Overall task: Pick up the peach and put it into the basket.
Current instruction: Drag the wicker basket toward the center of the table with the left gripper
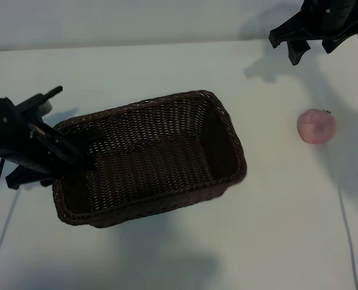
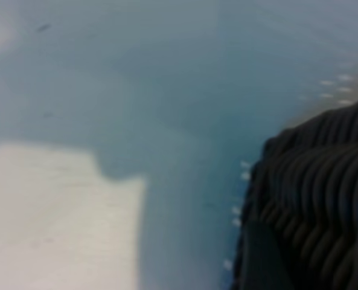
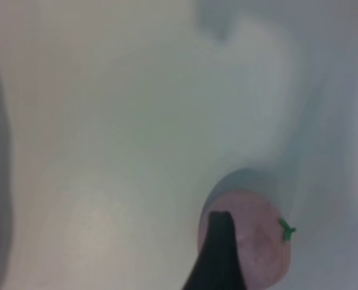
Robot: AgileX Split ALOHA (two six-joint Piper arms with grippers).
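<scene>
Dark woven wicker basket (image 1: 148,160) sits gripped at its rim by the left gripper (image 1: 85,151); small round pink peach (image 1: 316,126) lies below the open right gripper (image 1: 311,51).

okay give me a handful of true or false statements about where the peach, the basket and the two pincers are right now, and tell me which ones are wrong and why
1. The peach lies inside the basket. False: it sits on the table, apart from the basket, off its right end in the exterior view.
2. The basket holds nothing. True.
3. The left pincer is at the basket's left end. True: it reaches over the rim there.
4. The right pincer is closed on the peach. False: it hangs open beyond the peach, not touching it.
5. The basket is tipped over on its side. False: its opening faces up.
</scene>
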